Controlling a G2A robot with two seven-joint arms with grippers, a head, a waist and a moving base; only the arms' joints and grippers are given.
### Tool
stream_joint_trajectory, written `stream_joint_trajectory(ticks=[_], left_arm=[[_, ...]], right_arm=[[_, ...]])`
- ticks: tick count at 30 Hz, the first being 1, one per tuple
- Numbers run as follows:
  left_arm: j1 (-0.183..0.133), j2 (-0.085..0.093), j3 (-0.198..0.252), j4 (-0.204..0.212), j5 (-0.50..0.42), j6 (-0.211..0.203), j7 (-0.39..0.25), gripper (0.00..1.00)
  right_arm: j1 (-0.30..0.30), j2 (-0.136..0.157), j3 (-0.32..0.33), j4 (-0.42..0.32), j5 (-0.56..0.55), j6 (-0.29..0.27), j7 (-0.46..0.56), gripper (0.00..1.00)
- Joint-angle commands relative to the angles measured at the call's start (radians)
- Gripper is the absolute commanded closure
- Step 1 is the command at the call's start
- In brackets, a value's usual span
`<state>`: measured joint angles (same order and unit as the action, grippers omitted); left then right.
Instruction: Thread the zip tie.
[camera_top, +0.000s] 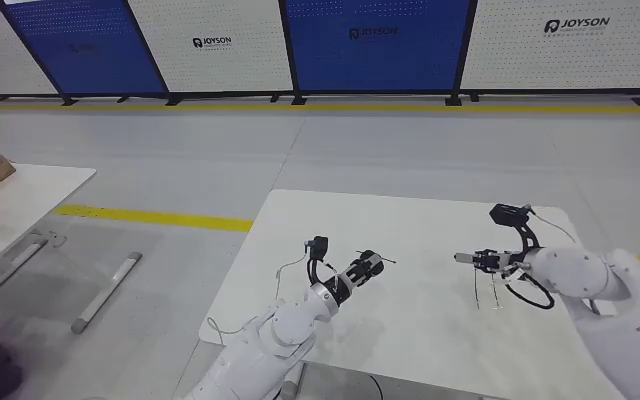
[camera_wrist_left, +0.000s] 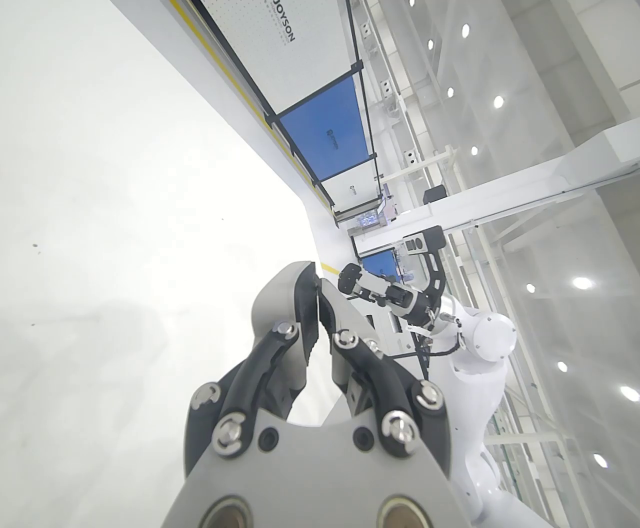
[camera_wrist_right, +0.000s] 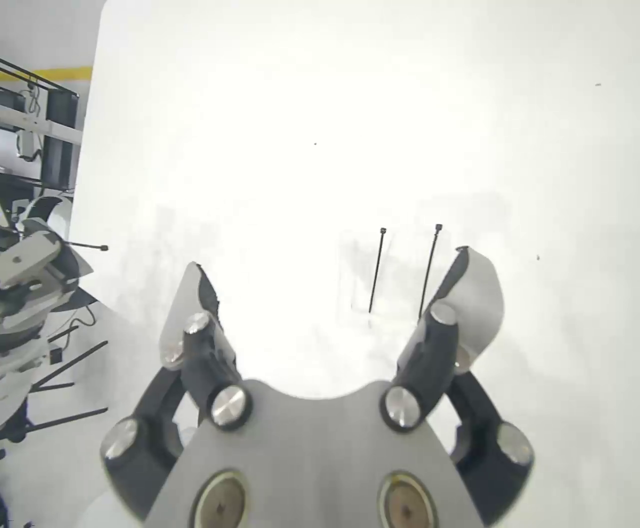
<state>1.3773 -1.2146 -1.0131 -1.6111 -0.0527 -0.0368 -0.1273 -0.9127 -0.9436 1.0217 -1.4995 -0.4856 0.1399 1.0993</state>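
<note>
The left gripper (camera_wrist_left: 318, 292) has its jaws pressed together, and a thin dark strip runs between the pads; from this wrist view alone it is hard to be sure what it is, but the right wrist view shows a black zip tie (camera_wrist_right: 89, 246) sticking out sideways from that same claw, its small square head at the free end, clear of the table (camera_top: 400, 215). In the top view the left gripper (camera_top: 368, 266) sits above the table's near middle and points toward the right gripper (camera_top: 468, 258), the two well apart. The right gripper (camera_wrist_right: 332, 280) is spread wide with nothing between its fingers (camera_wrist_right: 475, 285), and it hangs above the white tabletop. Just beyond it, a first loose tie (camera_wrist_right: 376, 270) and a second loose tie (camera_wrist_right: 431, 262) stand upright in a clear holder on the table side by side, near each other but apart, roughly parallel, heads pointing the same way. The second one's tail end runs behind one fingertip.
</note>
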Motion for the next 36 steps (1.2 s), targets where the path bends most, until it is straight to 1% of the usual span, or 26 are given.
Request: stream_joint_trajectory(ticks=[1, 4, 6, 7, 9, 10, 11, 21, 22, 25, 28, 30, 33, 34, 35, 36], left_arm=[[0.000, 0.000, 0.000, 0.000, 0.000, 0.000, 0.000, 1.00], [0.000, 0.000, 0.000, 0.000, 0.000, 0.000, 0.000, 1.00], [0.000, 0.000, 0.000, 0.000, 0.000, 0.000, 0.000, 1.00], [0.000, 0.000, 0.000, 0.000, 0.000, 0.000, 0.000, 1.00], [0.000, 0.000, 0.000, 0.000, 0.000, 0.000, 0.000, 1.00], [0.000, 0.000, 0.000, 0.000, 0.000, 0.000, 0.000, 1.00], [0.000, 0.000, 0.000, 0.000, 0.000, 0.000, 0.000, 1.00], [0.000, 0.000, 0.000, 0.000, 0.000, 0.000, 0.000, 1.00], [0.000, 0.000, 0.000, 0.000, 0.000, 0.000, 0.000, 1.00], [0.000, 0.000, 0.000, 0.000, 0.000, 0.000, 0.000, 1.00], [0.000, 0.000, 0.000, 0.000, 0.000, 0.000, 0.000, 1.00], [0.000, 0.000, 0.000, 0.000, 0.000, 0.000, 0.000, 1.00], [0.000, 0.000, 0.000, 0.000, 0.000, 0.000, 0.000, 1.00], [0.000, 0.000, 0.000, 0.000, 0.000, 0.000, 0.000, 1.00], [0.000, 0.000, 0.000, 0.000, 0.000, 0.000, 0.000, 1.00], [0.000, 0.000, 0.000, 0.000, 0.000, 0.000, 0.000, 1.00]], right_arm=[[0.005, 0.001, -0.015, -0.002, -0.034, -0.065, 0.025, 0.00], [0.014, 0.002, -0.023, 0.004, -0.057, -0.113, 0.060, 0.00], [0.023, 0.003, -0.026, 0.000, -0.076, -0.123, 0.092, 0.00], [0.027, 0.004, -0.033, -0.006, -0.095, -0.131, 0.116, 0.00], [0.044, 0.006, -0.057, -0.023, -0.151, -0.177, 0.201, 0.00], [0.051, 0.007, -0.064, -0.027, -0.188, -0.182, 0.215, 0.00], [0.049, 0.007, -0.064, -0.029, -0.203, -0.158, 0.205, 0.00], [0.046, 0.006, -0.063, -0.028, -0.198, -0.158, 0.198, 0.00], [0.034, 0.006, -0.061, -0.024, -0.178, -0.165, 0.181, 0.00], [0.024, 0.007, -0.039, -0.008, -0.100, -0.220, 0.176, 0.00], [0.016, 0.012, -0.018, -0.011, -0.072, -0.247, 0.182, 0.00], [0.014, 0.014, -0.012, -0.019, -0.084, -0.235, 0.186, 0.00], [0.011, 0.014, -0.012, -0.033, -0.101, -0.193, 0.194, 0.00], [0.011, 0.013, -0.012, -0.032, -0.099, -0.184, 0.198, 0.16], [0.013, 0.013, -0.011, -0.028, -0.094, -0.177, 0.206, 0.26], [0.015, 0.012, -0.012, -0.024, -0.091, -0.175, 0.212, 0.47]])
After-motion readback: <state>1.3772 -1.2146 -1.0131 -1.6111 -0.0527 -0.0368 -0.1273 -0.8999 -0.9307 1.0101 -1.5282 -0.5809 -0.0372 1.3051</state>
